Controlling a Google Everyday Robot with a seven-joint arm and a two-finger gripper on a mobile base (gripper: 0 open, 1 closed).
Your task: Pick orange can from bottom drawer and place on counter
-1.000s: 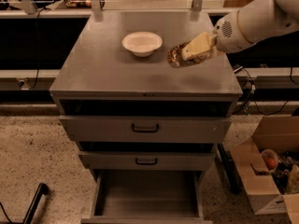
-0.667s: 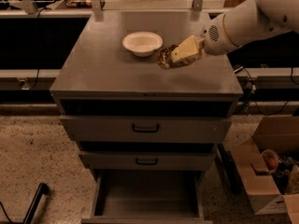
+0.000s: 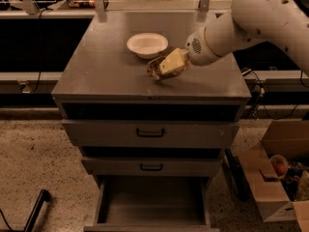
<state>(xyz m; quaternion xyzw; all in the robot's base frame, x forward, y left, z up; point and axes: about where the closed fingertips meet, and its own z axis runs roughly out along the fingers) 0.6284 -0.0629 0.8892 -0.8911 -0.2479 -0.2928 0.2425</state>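
My gripper [image 3: 161, 69] is over the counter [image 3: 101, 66], just right of its middle, shut on the orange can [image 3: 155, 68]. The can lies tilted on its side between the cream fingers [image 3: 171, 62], close above the counter surface; I cannot tell whether it touches. The white arm reaches in from the upper right. The bottom drawer [image 3: 152, 204] is pulled open at the lower edge of the view and its grey interior holds nothing I can see.
A white bowl [image 3: 147, 44] sits on the counter just behind and left of the gripper. The two upper drawers with black handles [image 3: 150, 133] are closed. An open cardboard box [image 3: 277, 178] with items stands on the floor at the right.
The gripper with the can has moved left across the counter, toward its middle and nearer the front of the bowl.
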